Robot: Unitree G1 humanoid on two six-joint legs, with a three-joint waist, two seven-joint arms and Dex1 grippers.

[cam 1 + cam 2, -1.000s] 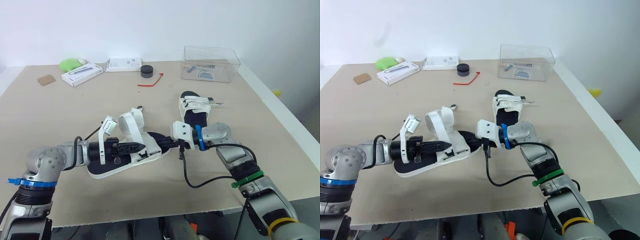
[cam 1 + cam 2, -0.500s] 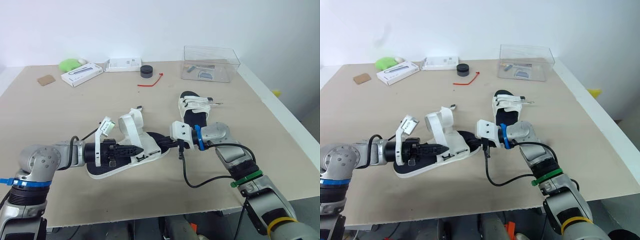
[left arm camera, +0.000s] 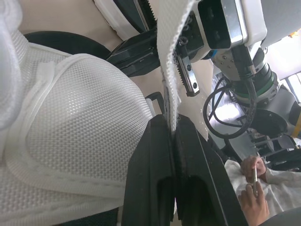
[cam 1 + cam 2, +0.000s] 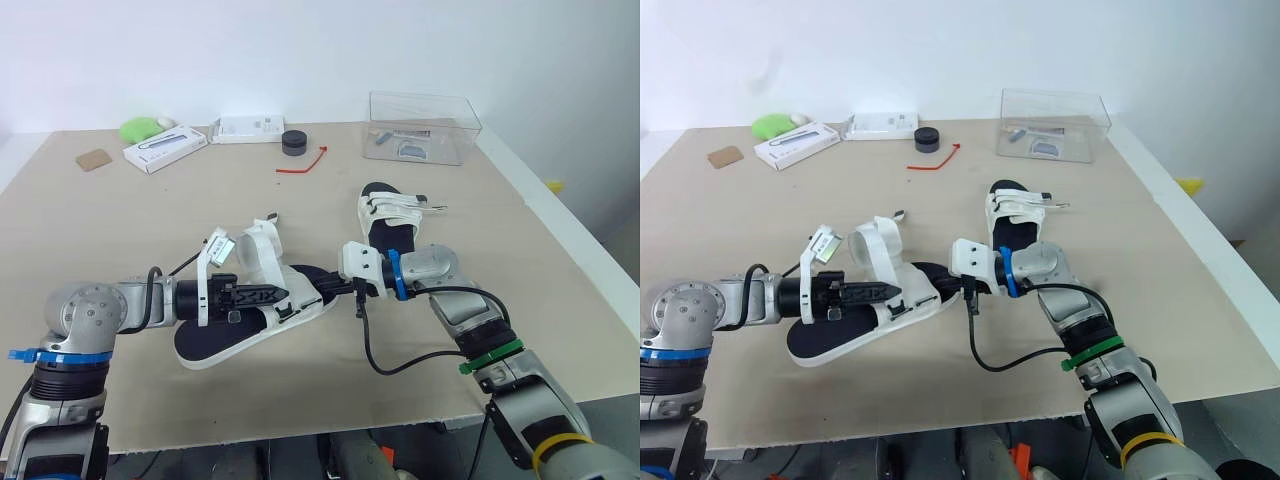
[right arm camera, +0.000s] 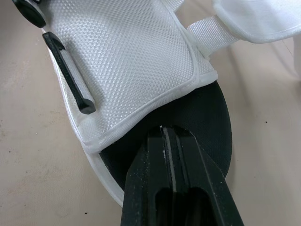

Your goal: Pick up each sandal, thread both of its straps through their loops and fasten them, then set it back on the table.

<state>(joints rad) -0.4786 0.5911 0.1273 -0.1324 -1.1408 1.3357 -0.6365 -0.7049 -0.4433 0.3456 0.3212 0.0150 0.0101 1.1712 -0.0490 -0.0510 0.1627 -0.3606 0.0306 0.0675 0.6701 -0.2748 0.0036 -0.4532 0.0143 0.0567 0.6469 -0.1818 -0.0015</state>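
Sandal (image 4: pixel 225 340) lies crosswise — left gripper (image 4: pixel 283 295) pinching its strap (image 3: pixel 168 70), right gripper (image 4: pixel 326 291) clamping its sole (image 5: pixel 209 117).

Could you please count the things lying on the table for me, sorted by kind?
Sandals: 2
White boxes: 2
Clear box: 1
Black disc: 1
Red tie: 1
Green lump: 1
Brown pad: 1
Total: 9
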